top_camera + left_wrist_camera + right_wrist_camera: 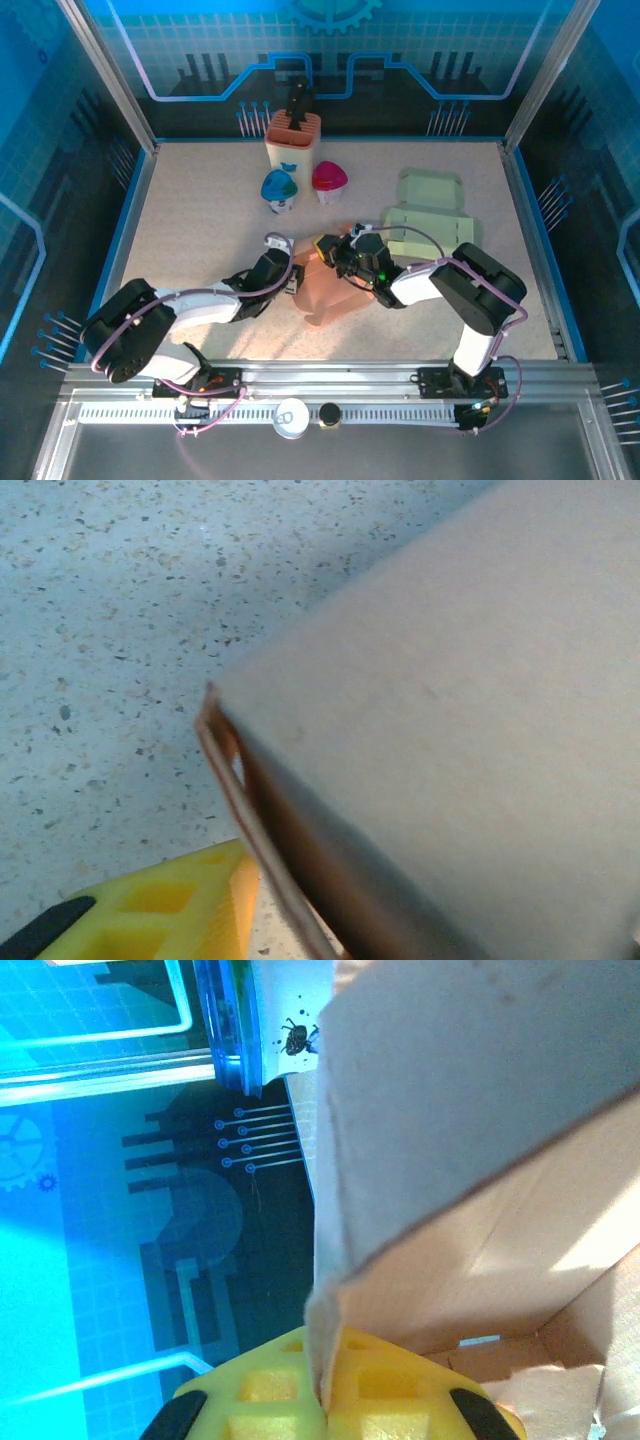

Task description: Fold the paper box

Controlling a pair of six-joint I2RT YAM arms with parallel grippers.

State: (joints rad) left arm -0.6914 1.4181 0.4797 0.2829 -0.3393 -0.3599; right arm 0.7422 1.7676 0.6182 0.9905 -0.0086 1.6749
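Overhead view: a speckled, sand-coloured table (200, 230) sat inside a blue-lit enclosure. A pale peach paper box (332, 300), partly formed, lay just below the centre of the frame with two robot arms meeting at it. The left gripper (293, 276) reached in from the lower left and sat against the box's left side. The right gripper (330, 255) came from the right and met the box at its upper edge.

Right wrist view: a thin edge of a box (480, 1110) flap ran down between the two yellow fingers (260, 1390), so the right jaws were pinched closed on the cardboard. The open inside of the box showed at the lower right of that frame.

Left wrist view: a broad, blurred box panel (450, 730) took up the right half, with its doubled edge slanting down the middle. One yellow finger (170, 910) showed at the bottom left, just beside that edge. The left jaws were not yet gripping the panel.

In the overhead view, flat pale green box blanks (430, 215) lay right of centre. An orange tool holder (293, 140) stood at the upper middle, with a blue-topped cup (279, 188) and a pink-topped cup (329, 178) just below it.
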